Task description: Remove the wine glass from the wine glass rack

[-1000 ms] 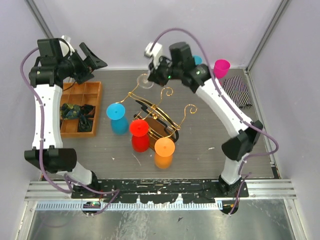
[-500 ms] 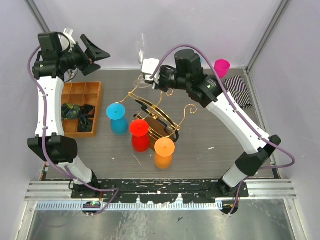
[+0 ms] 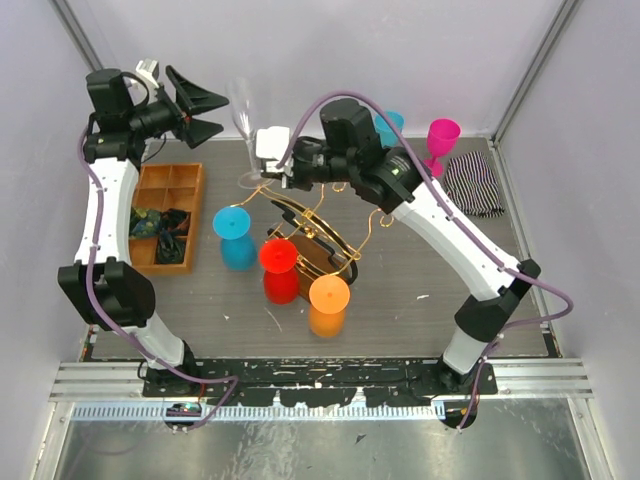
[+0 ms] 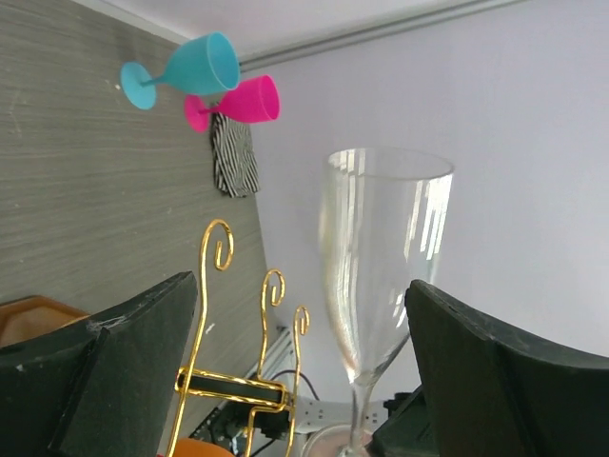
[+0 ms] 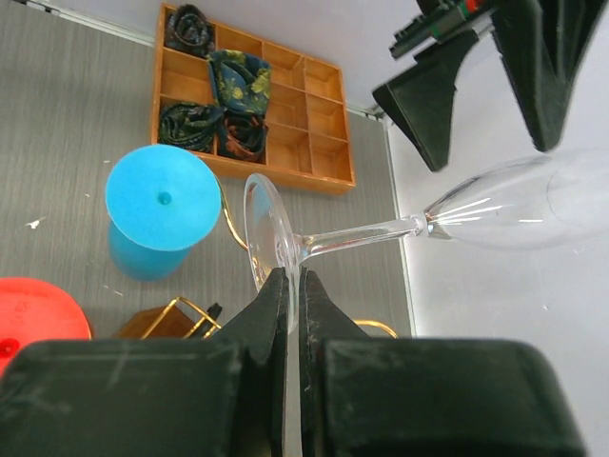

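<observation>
From the top external view, I see the right jaws clenched on the foot of the wine glass [image 3: 241, 108]. They hold it in the air at the back left of the worktop [image 3: 420, 270], with the bowl pointing up toward the rear wall. The foot sits just beside the rear scroll of the wine glass rack [image 3: 310, 256], and I cannot tell whether it touches the wire. The left jaws are spread wide beside the bowl. A blue cup [image 3: 236, 222], a red cup [image 3: 278, 256] and an orange cup [image 3: 329, 293] stand upside down along the near left side of the rack. The compartment tray [image 3: 170, 190] lies further left.

On the left wrist view, the glass bowl stands between my two released fingers. It is well apart from one finger and close against the other, and I cannot tell if they make contact. The rack's gold scrolls show below. A teal glass [image 4: 195, 67], a pink glass [image 4: 243, 100] and a striped cloth [image 4: 235, 157] sit far back.

On the right wrist view, my jaws pinch the rim of the glass's foot. The stem runs off to the right, and the bowl lies under the open left fingers.
</observation>
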